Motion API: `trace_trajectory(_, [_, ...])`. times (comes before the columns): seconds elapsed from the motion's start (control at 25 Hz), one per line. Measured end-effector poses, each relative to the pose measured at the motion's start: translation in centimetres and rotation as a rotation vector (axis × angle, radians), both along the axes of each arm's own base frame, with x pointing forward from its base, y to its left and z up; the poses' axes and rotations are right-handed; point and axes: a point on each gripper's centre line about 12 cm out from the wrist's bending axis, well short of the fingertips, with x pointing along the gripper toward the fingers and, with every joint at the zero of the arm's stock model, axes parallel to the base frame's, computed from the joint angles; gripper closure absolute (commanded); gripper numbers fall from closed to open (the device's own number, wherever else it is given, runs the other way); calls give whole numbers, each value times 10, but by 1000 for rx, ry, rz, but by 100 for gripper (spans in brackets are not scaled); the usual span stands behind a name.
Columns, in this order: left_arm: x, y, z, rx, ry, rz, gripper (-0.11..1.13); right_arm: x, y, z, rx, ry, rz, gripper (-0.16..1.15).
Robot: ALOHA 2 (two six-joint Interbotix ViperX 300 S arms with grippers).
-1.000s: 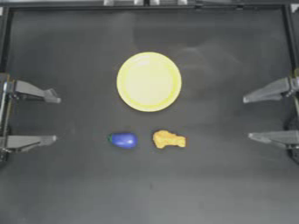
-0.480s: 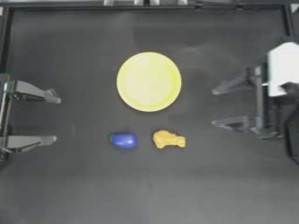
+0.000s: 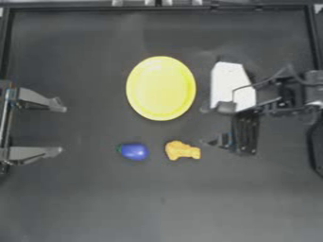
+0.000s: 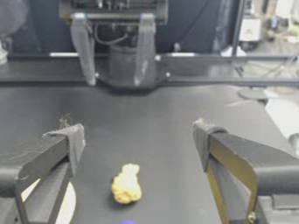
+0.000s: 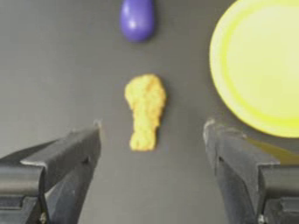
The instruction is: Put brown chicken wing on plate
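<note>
1. The brown chicken wing (image 3: 182,151) lies flat on the dark table (image 3: 82,198), apart from the plate (image 3: 160,88) and on its near side, nothing holding it. It looks like a small toy piece: light, fairly stiff, with a lumpy surface that should give the pads some bite. I'd expect it to skid on the table if nudged from one side only.
2. Its shape is a fat end tapering to a narrower stem. Pinching across the thick middle looks the safest hold; the thin end could twist out.
3. The rounded blue object (image 3: 133,151) sits just beside the wing, on the side away from the right arm, not touching it.
4. The right claw (image 3: 228,124) hangs to the right of the wing and the plate, jaws spread wide, gripping nothing; its wrist view has the wing centred ahead between the jaws.
5. The left claw (image 3: 58,127) waits well away from the wing at the table's left side, likewise spread and empty.
6. I can read no brand, label or writing anywhere.
</note>
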Motion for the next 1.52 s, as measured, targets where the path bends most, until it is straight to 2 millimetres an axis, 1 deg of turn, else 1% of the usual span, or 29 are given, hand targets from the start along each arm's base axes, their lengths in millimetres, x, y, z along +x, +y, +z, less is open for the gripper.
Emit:
trace_trajectory(0.24, [0, 0, 0, 0, 0, 0, -1, 25, 2, -20, -25, 107, 30, -1])
trace_trajectory(0.4, [0, 0, 3, 0, -3, 0, -1, 38, 6, -33, -42, 157, 52, -1])
trace_trajectory(0.6, [1, 0, 4, 0, 3, 0, -1, 50, 10, -56, -39, 223, 62, -1])
trace_trajectory(1.0, [2, 0, 3, 0, 12, 0, -1, 60, 12, -95, -17, 313, 31, -1])
trace_trajectory(1.24, [3, 0, 2, 0, 18, -2, -1, 69, 11, -109, -26, 308, 32, -1])
trace_trajectory(1.52, [3, 0, 1, -1, 23, -2, -1, 75, 11, -127, -26, 315, 33, -1])
